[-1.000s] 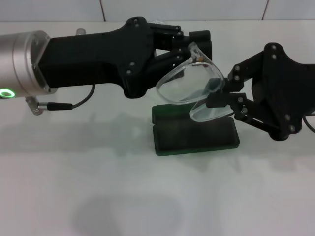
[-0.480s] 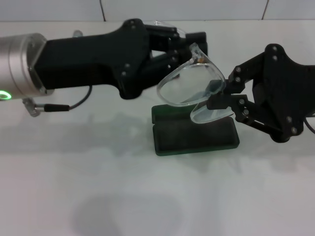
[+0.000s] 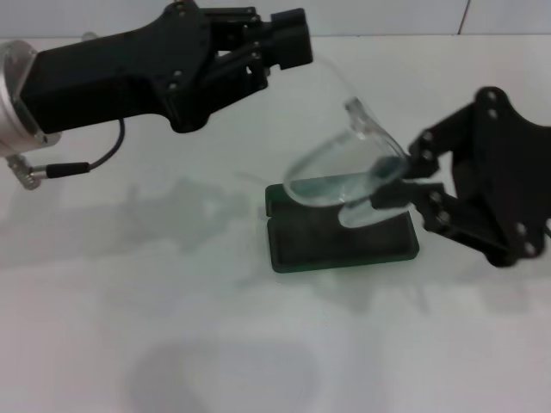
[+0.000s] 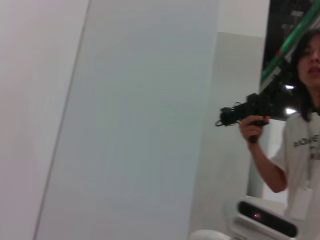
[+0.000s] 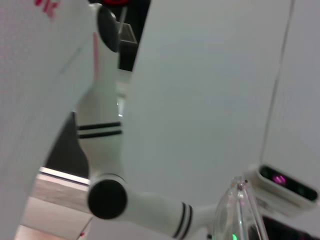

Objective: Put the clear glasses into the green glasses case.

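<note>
The clear glasses [image 3: 331, 176] hang tilted above the green glasses case [image 3: 344, 241], which lies open on the white table with its dark lining up. My right gripper [image 3: 386, 179] is shut on the right end of the glasses. One clear arm [image 3: 340, 82] of the glasses curves up toward my left gripper [image 3: 291, 39], which is high at the back, left of the glasses; whether it touches that arm I cannot tell. In the right wrist view a clear piece of the glasses [image 5: 240, 210] shows. The left wrist view shows none of the task's things.
A black cable with a metal plug [image 3: 52, 170] hangs from the left arm above the table. A tiled wall runs along the table's back edge. In the left wrist view a person [image 4: 300, 150] stands holding a black device.
My left gripper has drawn back to the left, away from the lens. The glasses have tipped lower toward the case, and the right gripper has shifted slightly right and down.
</note>
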